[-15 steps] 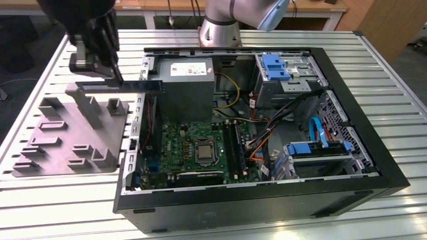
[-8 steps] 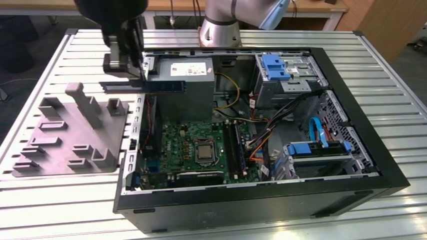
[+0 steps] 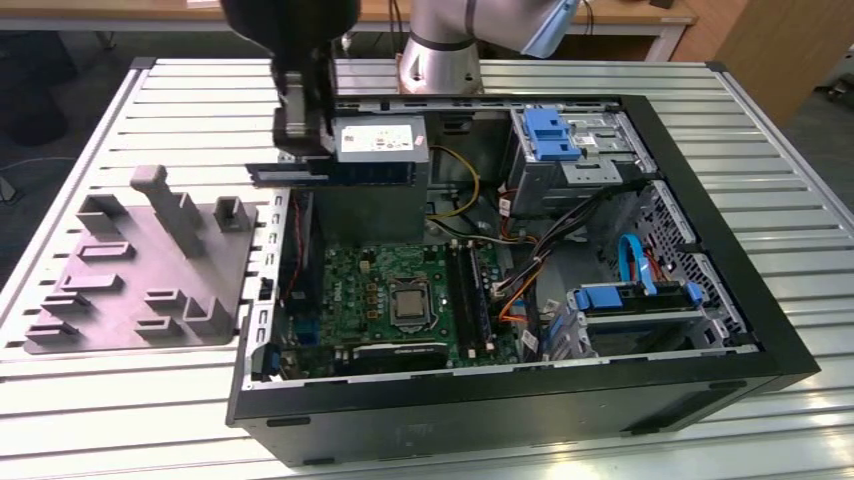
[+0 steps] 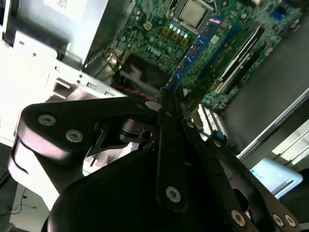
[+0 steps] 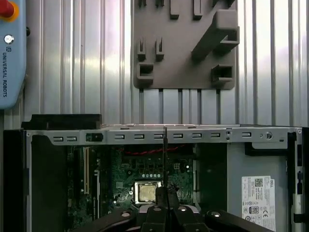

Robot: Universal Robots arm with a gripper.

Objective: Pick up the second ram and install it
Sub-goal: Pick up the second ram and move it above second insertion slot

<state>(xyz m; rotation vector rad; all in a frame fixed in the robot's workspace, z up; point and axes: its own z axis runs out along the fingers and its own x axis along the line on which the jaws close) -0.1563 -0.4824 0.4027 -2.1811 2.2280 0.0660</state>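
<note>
My gripper (image 3: 302,152) hangs above the open computer case's rim, on the exterior view's left, close to the power supply (image 3: 380,145). It is shut on the second ram (image 3: 274,177), a thin dark strip held level there. In the second wrist view the ram (image 4: 193,48) reaches out from the closed fingertips (image 4: 163,104) over the motherboard. In the first wrist view it is an edge-on line (image 5: 165,154) above the CPU socket (image 5: 147,192). The long memory slots (image 3: 467,290) lie beside the CPU socket (image 3: 407,300).
A grey moulded plate (image 3: 134,270) with upright blocks lies on the slatted table outside the case. Blue-tabbed drive brackets (image 3: 554,130) and cables fill the case's other side. The case's metal rim (image 5: 193,136) runs under the ram. A pendant (image 5: 9,48) lies on the table.
</note>
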